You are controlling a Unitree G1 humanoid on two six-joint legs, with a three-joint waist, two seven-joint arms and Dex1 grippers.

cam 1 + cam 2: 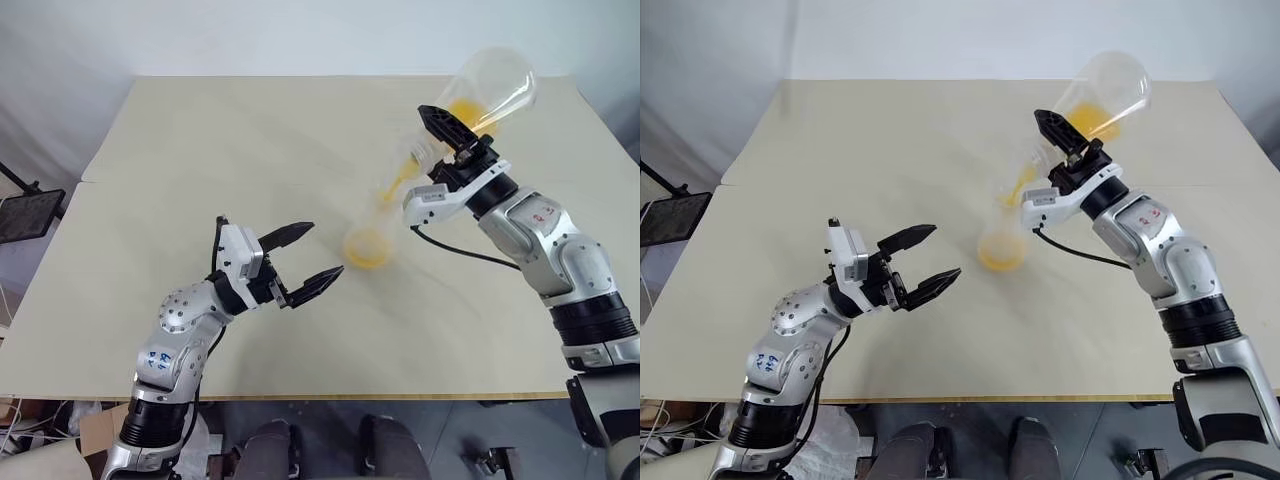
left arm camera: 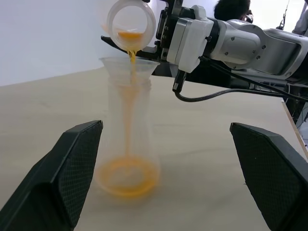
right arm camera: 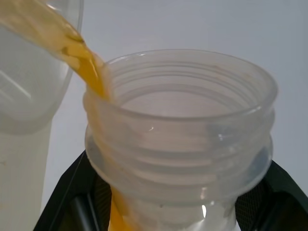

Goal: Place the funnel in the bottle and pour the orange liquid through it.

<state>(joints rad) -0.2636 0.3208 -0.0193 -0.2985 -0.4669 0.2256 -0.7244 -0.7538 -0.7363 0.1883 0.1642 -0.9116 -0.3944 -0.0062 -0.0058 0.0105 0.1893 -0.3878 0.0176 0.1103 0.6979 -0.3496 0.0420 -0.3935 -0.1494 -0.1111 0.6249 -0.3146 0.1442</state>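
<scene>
My right gripper (image 1: 447,133) is shut on the neck of a large clear conical flask (image 1: 492,88), held tilted with its mouth down. The orange liquid (image 2: 130,72) runs from that mouth in a thin stream into the clear funnel (image 2: 129,65), which sits in the neck of the small clear bottle (image 2: 126,130). A shallow orange pool (image 1: 366,250) lies in the bottle's base on the table. In the right wrist view the flask's ribbed mouth (image 3: 178,139) sits between the black fingers. My left gripper (image 1: 325,250) hangs open just left of the bottle, not touching it.
The beige table (image 1: 200,140) has a seam running across its left side. A black object (image 1: 28,215) sticks in beyond the left edge. The front edge (image 1: 350,397) runs close under my arms. A black cable (image 1: 460,250) hangs from the right wrist.
</scene>
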